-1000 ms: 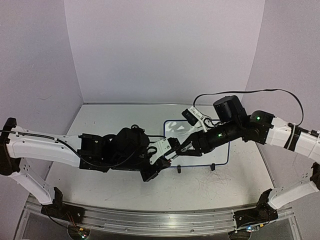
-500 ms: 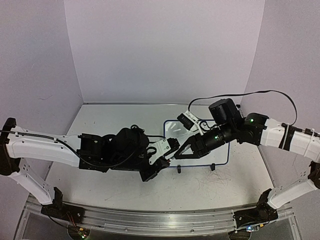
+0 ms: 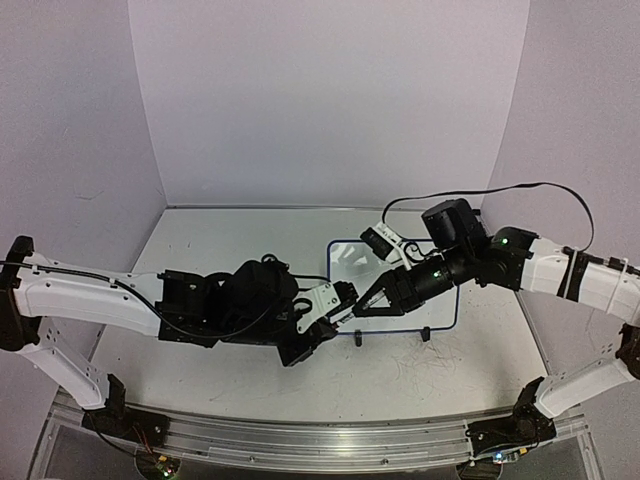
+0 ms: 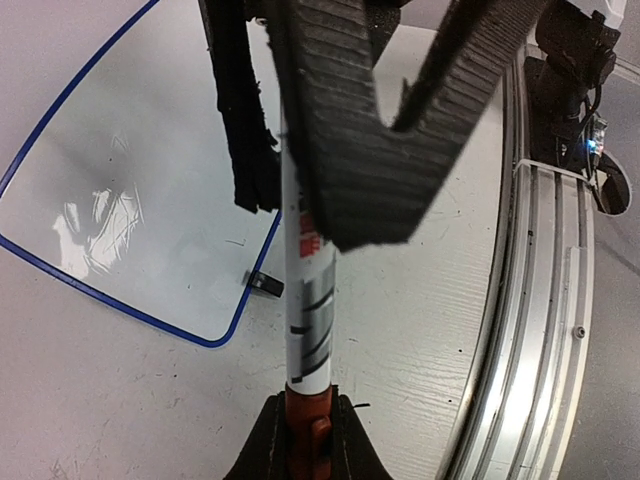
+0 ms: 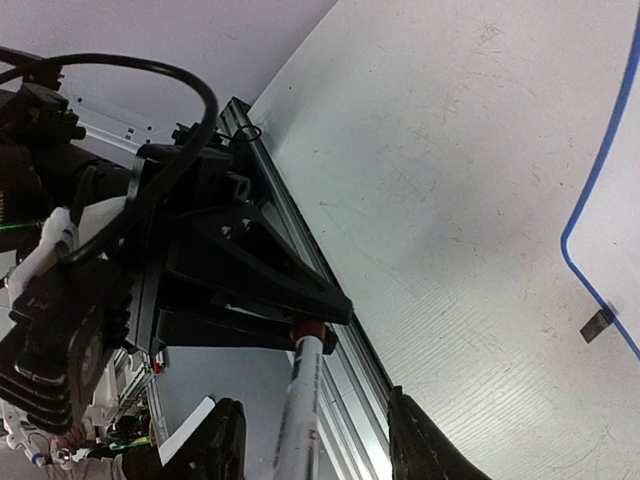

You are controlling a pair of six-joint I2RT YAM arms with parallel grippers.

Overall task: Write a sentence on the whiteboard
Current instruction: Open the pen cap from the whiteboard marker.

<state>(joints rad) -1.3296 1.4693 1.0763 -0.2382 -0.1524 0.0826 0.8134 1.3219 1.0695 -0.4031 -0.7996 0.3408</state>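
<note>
Top external: whiteboard [image 3: 443,308], long axis left-right.

We see whiteboard [image 4: 130,200] face glossy, smooth, with glare patches. Marker [image 4: 312,300] barrel smooth white plastic, red end. Right gripper [image 5: 310,400] pads [image 4: 340,150] black, ribbed, matt. Table [image 5: 450,150] matt white, scuffed, faintly grained. Rail [image 4: 540,300] brushed metal.

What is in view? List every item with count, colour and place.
whiteboard: one, white with blue frame, on the table right of centre, partly under the right arm.
marker: one, white with red end, between the two tools.
table: one, scuffed white, under everything.
rail: one, silver, along the near edge.
cable: one, black, arching over the right arm.
left tool: one, black, shut on the marker's red end.
right tool: one, black, open, straddling the marker.
</note>
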